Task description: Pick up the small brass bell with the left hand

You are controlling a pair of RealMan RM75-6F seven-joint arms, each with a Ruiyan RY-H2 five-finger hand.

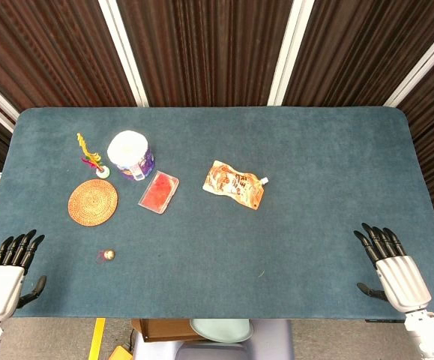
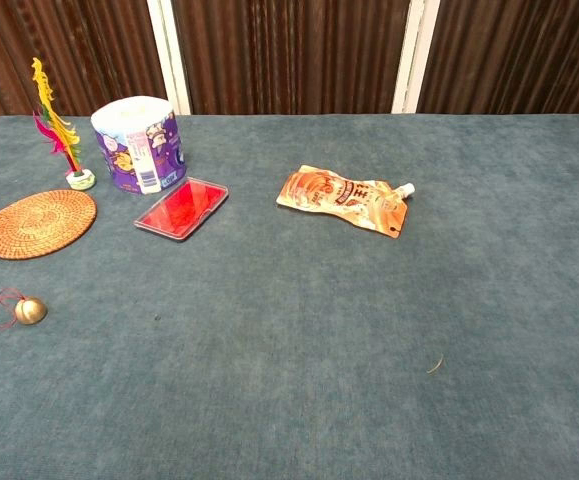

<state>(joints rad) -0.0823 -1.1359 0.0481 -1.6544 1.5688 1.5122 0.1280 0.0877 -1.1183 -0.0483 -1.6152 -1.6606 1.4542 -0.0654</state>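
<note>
Your left hand (image 1: 7, 274) rests empty, fingers apart, at the table's near left edge. The small brass bell (image 1: 109, 255) lies just right of it; it looks light, hard and slippery, so pinch its round body.

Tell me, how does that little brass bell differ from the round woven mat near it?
The bell is a small, shiny, ball-shaped thing with a red loop of cord; the woven mat is much wider, flat and matte, with a coiled weave. The bell lies nearer the table's front edge and the left hand; the mat lies further back, beside the feathered toy. Both are round, warm-coloured and rest untouched on the blue table.
</note>
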